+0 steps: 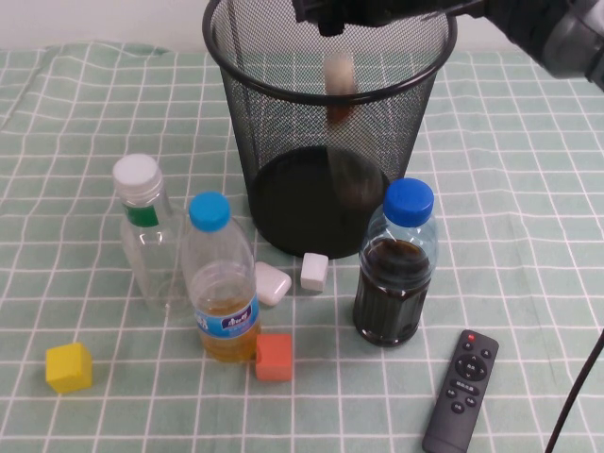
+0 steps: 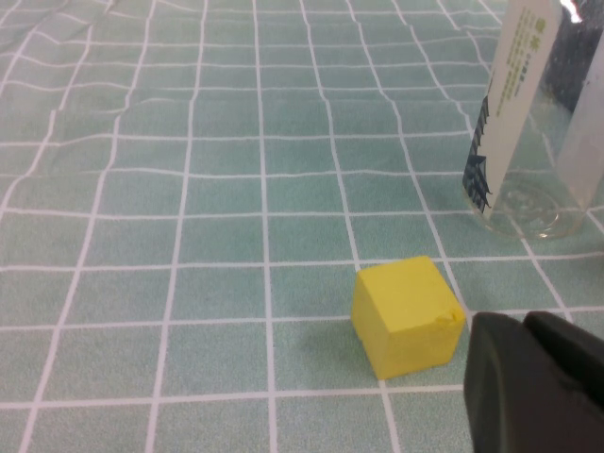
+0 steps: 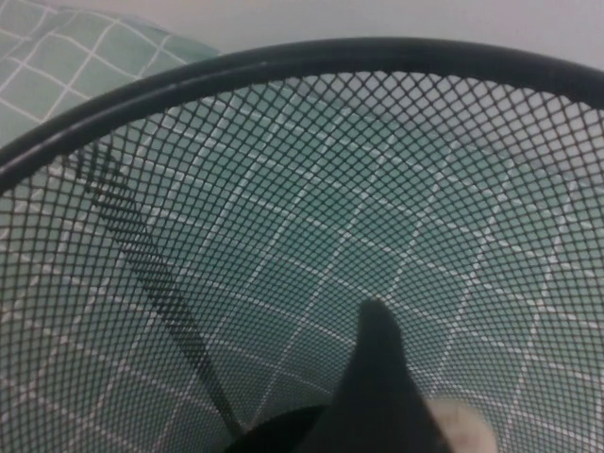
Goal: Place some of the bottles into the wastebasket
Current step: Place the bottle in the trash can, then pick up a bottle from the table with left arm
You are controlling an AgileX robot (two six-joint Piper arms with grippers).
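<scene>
The black wire-mesh wastebasket (image 1: pixel 283 142) stands at the table's back middle. My right gripper (image 1: pixel 330 21) hovers over its rim, and its jaws look open. The long slender bottle (image 1: pixel 340 90), with a beige cap and amber liquid, is blurred just below the gripper and inside the basket, apart from the fingers. In the right wrist view one dark finger (image 3: pixel 377 377) and the beige cap (image 3: pixel 462 429) show against the mesh (image 3: pixel 283 189). The white-capped bottle (image 1: pixel 146 236) stands upright at the front left. My left gripper (image 2: pixel 528 387) is shut and empty, low beside a yellow cube (image 2: pixel 406 316).
A blue-capped bottle of yellow liquid (image 1: pixel 222 283) and a blue-capped bottle of dark liquid (image 1: pixel 394 269) stand in front of the basket. Two white blocks (image 1: pixel 293 276), an orange cube (image 1: pixel 274 357), the yellow cube (image 1: pixel 69 366) and a black remote (image 1: pixel 462 389) lie on the checked cloth.
</scene>
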